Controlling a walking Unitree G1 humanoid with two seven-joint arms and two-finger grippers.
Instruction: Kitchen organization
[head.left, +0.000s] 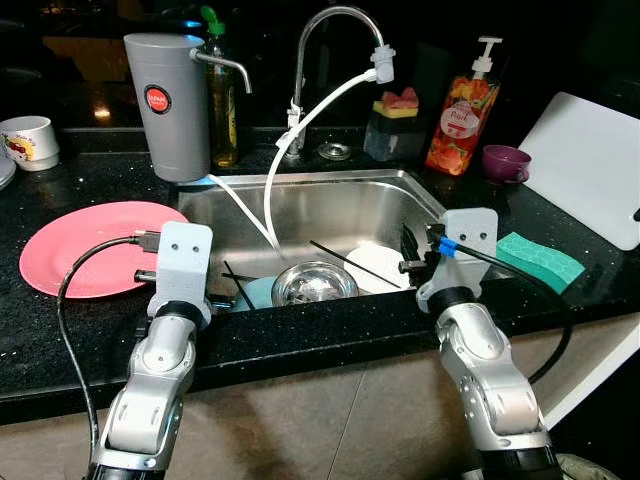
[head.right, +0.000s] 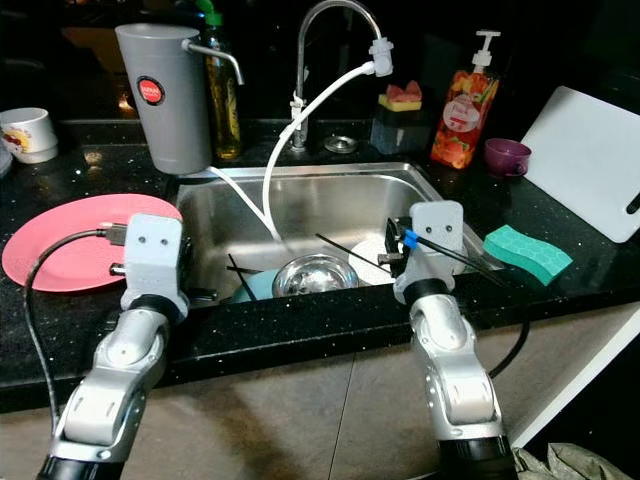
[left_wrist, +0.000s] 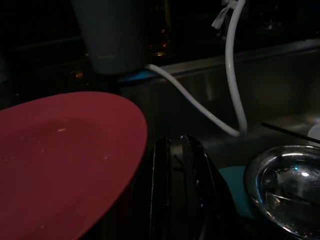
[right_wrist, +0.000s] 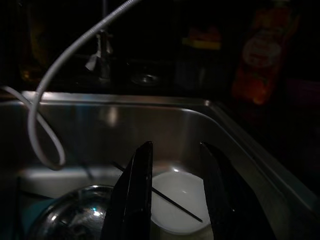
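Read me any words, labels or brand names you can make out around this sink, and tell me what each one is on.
"Peach": pale label on the orange pump soap bottle, the one word that can be partly read, and uncertainly.
Red round badge on the grey water filter jug: white lettering, too small to read.
White mug: a coloured print, too blurred to read.
Green-capped bottle: no readable label.

A brushed stainless-steel sink (head.left: 330, 205) was set into a glossy black speckled stone countertop (head.left: 90, 330). Inside the sink, a polished, mirror-bright metal bowl (head.left: 314, 283) and a smooth white plate (head.left: 378, 265) were seen. Behind the sink, a chromed faucet (head.left: 320, 40) with a white plastic hose (head.left: 300, 130) was mounted. Left of the sink, a smooth, matt pink plate (head.left: 85, 240) and a matt grey plastic dispenser (head.left: 168, 105) were found; to the right, a textured green sponge (head.left: 540, 260).
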